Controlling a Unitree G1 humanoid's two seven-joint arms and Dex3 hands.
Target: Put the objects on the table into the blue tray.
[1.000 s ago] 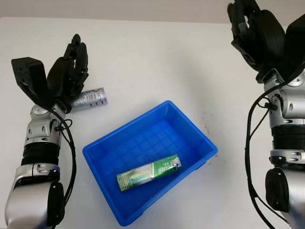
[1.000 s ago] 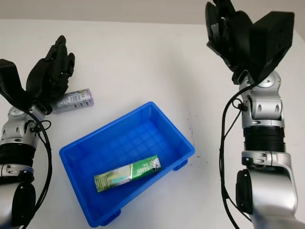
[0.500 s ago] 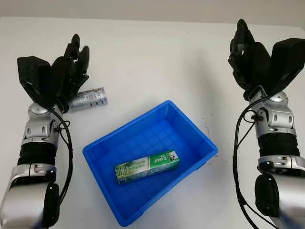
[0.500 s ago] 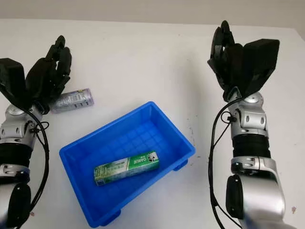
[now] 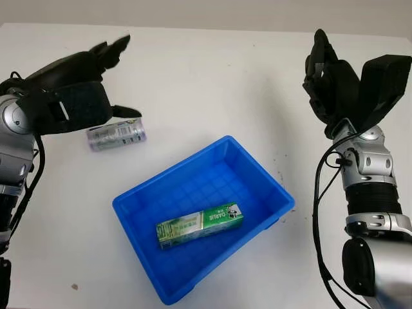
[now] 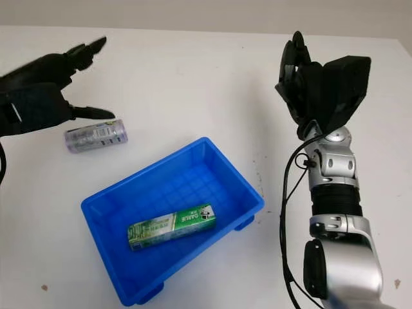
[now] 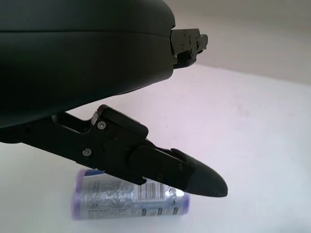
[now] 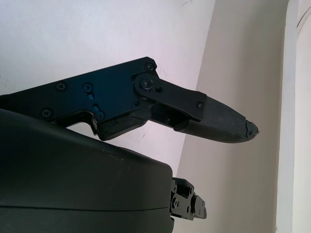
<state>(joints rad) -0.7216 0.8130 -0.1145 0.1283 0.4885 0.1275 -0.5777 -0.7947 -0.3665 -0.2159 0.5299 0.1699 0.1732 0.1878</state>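
One green toothpaste box (image 5: 200, 225) is already lying in the blue tray (image 5: 138, 199) nearest us. Beyond it, our left hand (image 5: 71, 100) is hovering, empty and unclenched, over a foil-wrapped roll (image 5: 116, 136) lying lengthwise across the table (image 5: 206, 77). We are judging it light, slick and crushable, best gripped mid-length. Our right hand (image 5: 338, 87) is waiting, raised and empty.

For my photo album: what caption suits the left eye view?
Left hand open above a silvery foil-wrapped cylinder; green box lies in the blue plastic tray; right hand raised.
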